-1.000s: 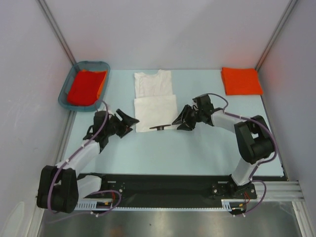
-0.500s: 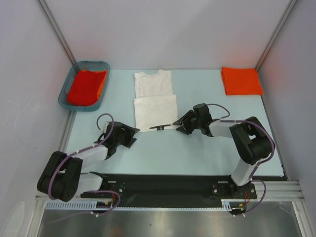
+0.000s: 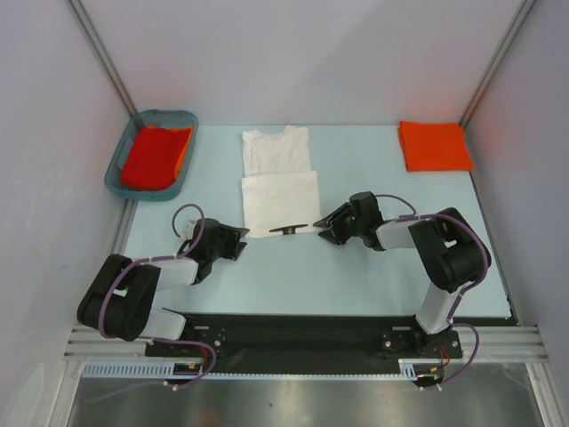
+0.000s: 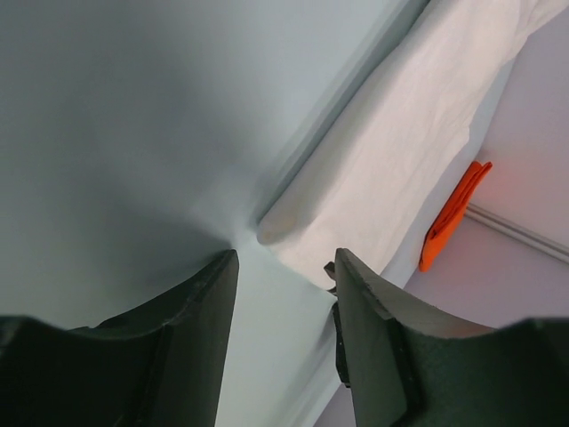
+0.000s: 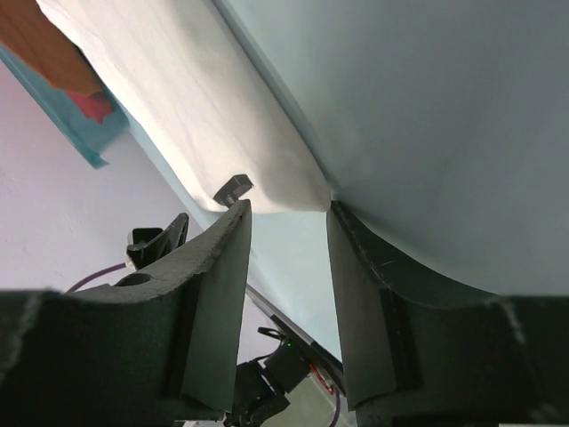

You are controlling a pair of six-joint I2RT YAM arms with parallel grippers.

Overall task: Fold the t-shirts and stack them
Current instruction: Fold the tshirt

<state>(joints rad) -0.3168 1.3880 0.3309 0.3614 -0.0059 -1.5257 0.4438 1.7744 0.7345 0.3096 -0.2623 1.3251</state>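
Note:
The white t-shirt [image 3: 279, 182] lies flat at mid table, its lower part folded up, with a bit of black print [image 3: 286, 229] at its near edge. My left gripper [image 3: 240, 243] is open, low on the table at the shirt's near left corner; the corner [image 4: 271, 229] lies just ahead of the open jaws [image 4: 284, 267]. My right gripper [image 3: 322, 226] is open at the near right corner [image 5: 307, 197], which sits at its fingertips [image 5: 286, 213]. A folded orange-red t-shirt [image 3: 434, 145] lies at the back right. More orange-red shirts [image 3: 156, 155] are in the basket.
The teal plastic basket [image 3: 115, 173] stands at the back left against the wall; it also shows in the right wrist view [image 5: 67, 129]. The folded orange shirt also shows in the left wrist view [image 4: 452, 216]. Grey walls close in the table on three sides.
Both arms have dropped down to the table surface. The left gripper has moved nearer and lower to the shirt's near left corner; the right has settled at the near right corner.

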